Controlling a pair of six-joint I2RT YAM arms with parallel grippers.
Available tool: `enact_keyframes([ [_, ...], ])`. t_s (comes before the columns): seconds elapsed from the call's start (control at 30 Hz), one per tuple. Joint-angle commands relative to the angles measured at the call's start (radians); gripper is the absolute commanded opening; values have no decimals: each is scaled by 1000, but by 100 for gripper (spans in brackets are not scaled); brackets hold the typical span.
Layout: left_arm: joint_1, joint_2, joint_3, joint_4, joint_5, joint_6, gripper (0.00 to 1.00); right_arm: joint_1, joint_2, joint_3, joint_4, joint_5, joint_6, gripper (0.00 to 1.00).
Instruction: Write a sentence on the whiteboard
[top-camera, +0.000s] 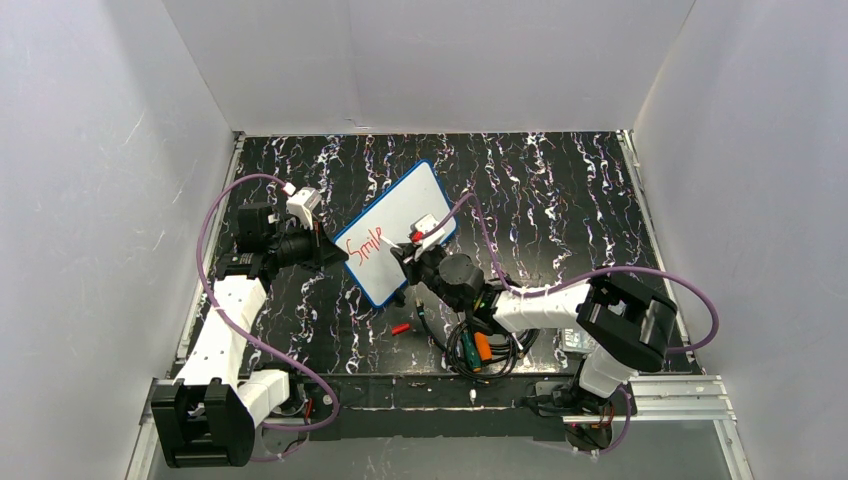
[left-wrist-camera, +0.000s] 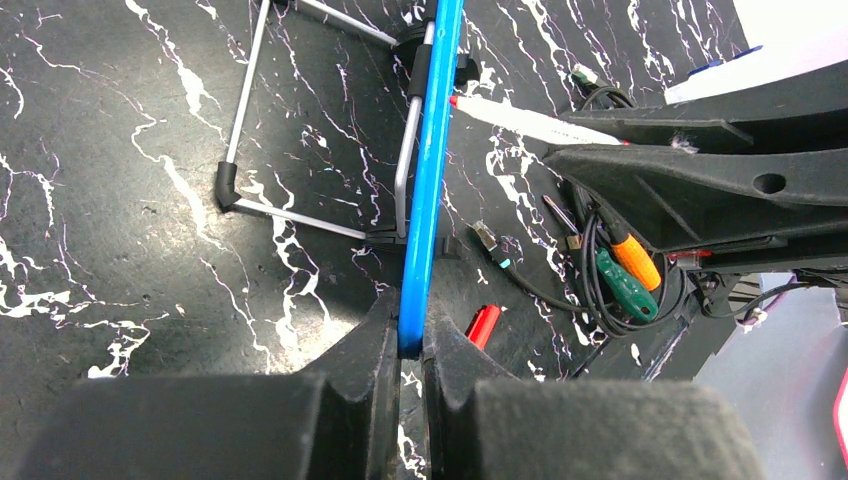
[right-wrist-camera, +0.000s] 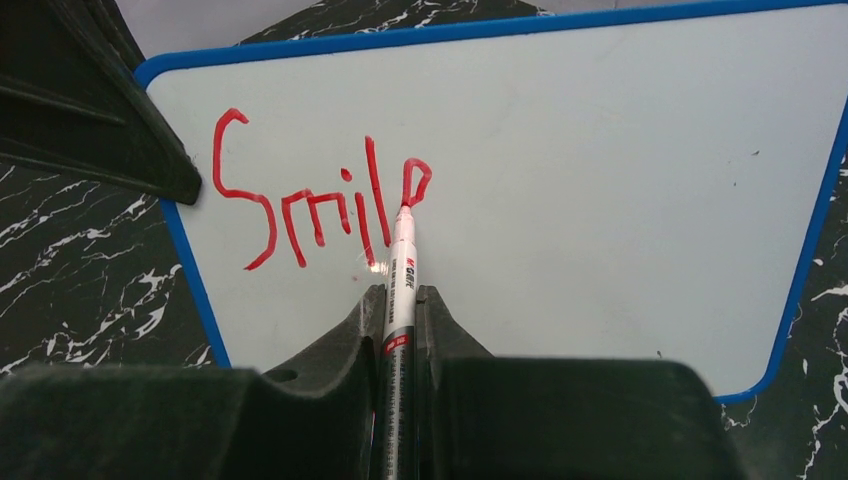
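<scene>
Right tool (right-wrist-camera: 400, 292) low, marker (right-wrist-camera: 403, 262) tip on whiteboard (right-wrist-camera: 600, 200)

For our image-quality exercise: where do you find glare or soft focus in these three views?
Right wrist: small glare spot on the whiteboard beside the marker; red writing sharp. Left wrist: left gripper in the foreground soft, the board's blue rim crisp. Top external: even light.

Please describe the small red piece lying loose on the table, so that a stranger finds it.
Find the blue-rimmed whiteboard in the middle of the black marbled table. Just before its near corner lies the small red piece, alone on bare table; the orange handle to its right sits in a cable tangle.
</scene>
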Motion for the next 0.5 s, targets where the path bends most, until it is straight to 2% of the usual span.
enact_keyframes([
  [0.0, -12, 12, 6, -71, -24, 43, 0, 1, -21, -26, 9, -7, 22, 1],
  [0.47, -12, 11, 6, -72, -23, 43, 0, 2, -28, -30, -2, 55, 16, 1],
])
